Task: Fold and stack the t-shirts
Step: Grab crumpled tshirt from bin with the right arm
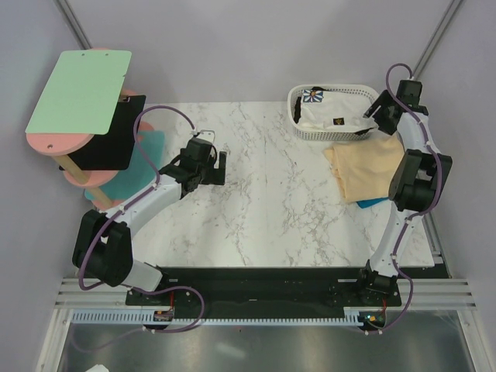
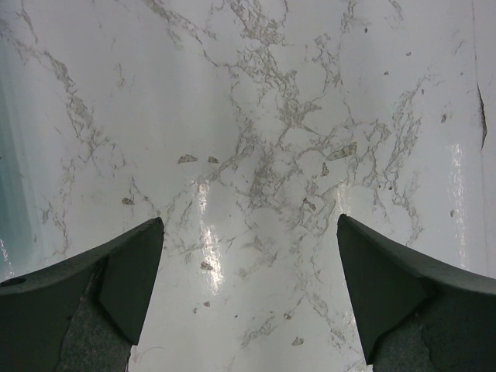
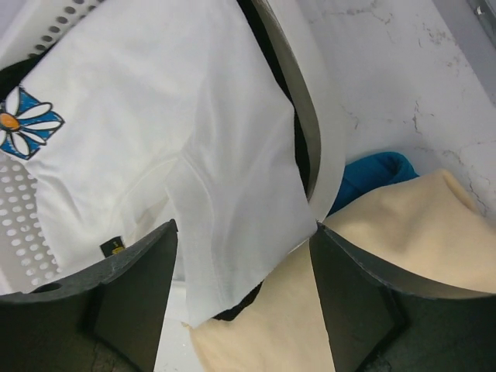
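Right hand [image 3: 243,229] part-open astride the white t-shirt [image 3: 155,116] sleeve, gripping nothing. The shirt drapes over the basket [image 3: 329,155], far right, with the tan t-shirt [image 3: 403,225] beside it. Left hand [image 2: 249,225] wide open, empty. We judge the cloth light and limp: pinch the sleeve hem.

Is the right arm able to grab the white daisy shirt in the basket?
Probably yes. The right arm's jaws stand open right over the white daisy shirt, which lies on top in the basket. Nothing covers it, and its edge already shows between the jaws.
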`<state>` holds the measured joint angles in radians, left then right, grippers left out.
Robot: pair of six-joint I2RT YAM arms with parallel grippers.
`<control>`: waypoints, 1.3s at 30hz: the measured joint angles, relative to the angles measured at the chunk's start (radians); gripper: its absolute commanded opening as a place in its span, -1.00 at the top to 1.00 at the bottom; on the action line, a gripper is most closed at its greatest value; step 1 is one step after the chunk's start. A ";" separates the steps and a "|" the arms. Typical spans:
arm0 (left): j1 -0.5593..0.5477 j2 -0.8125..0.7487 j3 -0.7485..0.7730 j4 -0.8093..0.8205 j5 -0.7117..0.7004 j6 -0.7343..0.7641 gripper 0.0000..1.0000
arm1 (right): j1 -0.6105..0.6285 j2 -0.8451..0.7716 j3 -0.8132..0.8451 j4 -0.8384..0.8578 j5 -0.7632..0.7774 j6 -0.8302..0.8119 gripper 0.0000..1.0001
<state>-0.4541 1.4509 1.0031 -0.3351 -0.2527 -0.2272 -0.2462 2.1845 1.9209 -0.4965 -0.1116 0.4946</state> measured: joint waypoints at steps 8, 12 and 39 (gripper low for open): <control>0.000 0.000 -0.003 0.000 0.000 0.000 -1.00 | 0.003 -0.025 0.021 0.018 -0.013 0.011 -0.50; 0.000 0.000 -0.004 0.000 0.000 0.000 -0.99 | 0.004 0.005 0.052 0.022 -0.016 0.016 -0.28; 0.000 -0.104 -0.019 -0.005 0.000 0.000 -1.00 | 0.300 -0.193 0.146 0.031 0.102 -0.152 1.00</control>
<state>-0.4541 1.3472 0.9840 -0.3397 -0.2531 -0.2276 0.0540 1.9919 2.0666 -0.4660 -0.0097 0.3424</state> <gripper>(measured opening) 0.996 0.021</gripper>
